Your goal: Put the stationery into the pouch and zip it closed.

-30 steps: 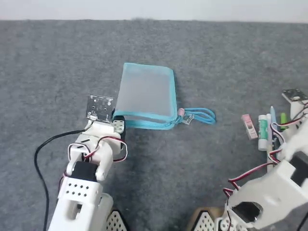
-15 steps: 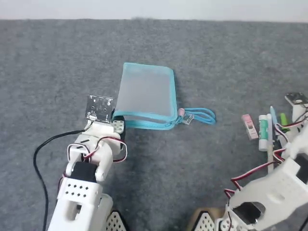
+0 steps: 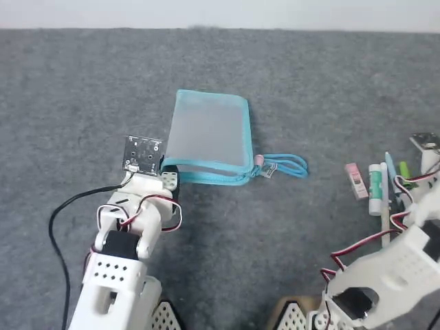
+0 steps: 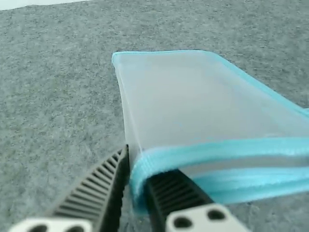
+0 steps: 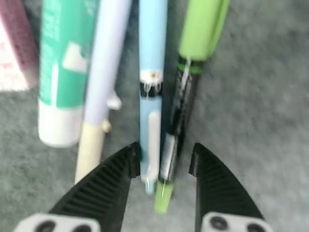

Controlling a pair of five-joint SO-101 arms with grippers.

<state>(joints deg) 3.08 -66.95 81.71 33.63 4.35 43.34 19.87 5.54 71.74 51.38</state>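
Observation:
The translucent pouch [image 3: 210, 134] with teal trim lies flat mid-table, its zipper pull and cord [image 3: 278, 165] pointing right. My left gripper [image 4: 135, 162] is shut on the pouch's [image 4: 203, 106] near corner along the zipper edge. At the right lie the stationery side by side: a pink eraser [image 5: 14, 53], a green-and-white glue stick [image 5: 65, 72], a lavender pen [image 5: 104, 82], a light blue pen [image 5: 152, 72] and a green pen [image 5: 198, 43]. My right gripper [image 5: 164, 154] hangs open just above them, its jaws straddling the ends of the blue and green pens.
Grey carpet-like cloth [image 3: 309, 82] covers the whole table. The left arm's body [image 3: 127, 247] and black cable [image 3: 58, 234] take up the near left; the right arm [image 3: 392, 268] takes up the near right corner. The eraser [image 3: 355, 180] is the item nearest the pouch.
The right arm has shifted slightly to the right and nearer over the stationery. The left arm and the pouch have stayed put.

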